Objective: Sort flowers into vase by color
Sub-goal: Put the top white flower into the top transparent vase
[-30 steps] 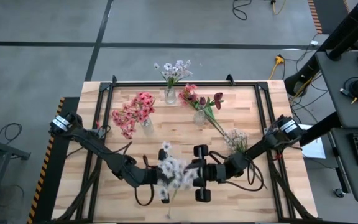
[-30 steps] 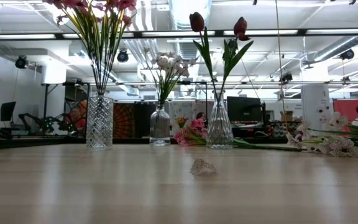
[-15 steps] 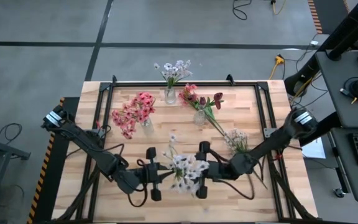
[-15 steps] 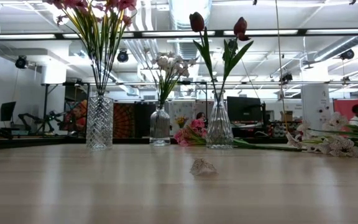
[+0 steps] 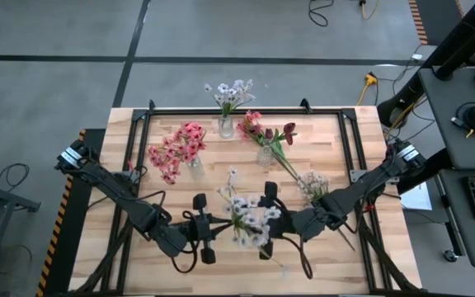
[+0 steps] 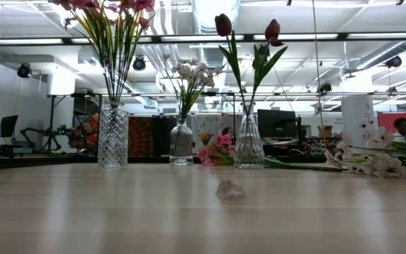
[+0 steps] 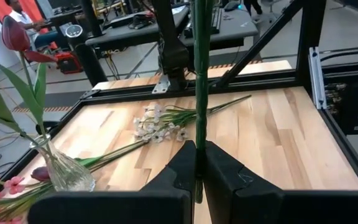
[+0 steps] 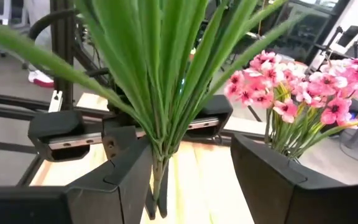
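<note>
While right fingers (image 8: 191,174) gape, left fingers (image 7: 199,163) pinch the white flower stem (image 7: 199,81) upright.

Both arms raised, pincers facing each other.
Left pincer (image 5: 213,230) is clamped tight, its arm reaching in from the left; right pincer (image 5: 264,224) stands parted, fingers (image 8: 120,177) spread wide.

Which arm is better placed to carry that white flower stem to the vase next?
Left: the left gripper is shut on the white flower stem, while the right gripper stands open beside it.
</note>
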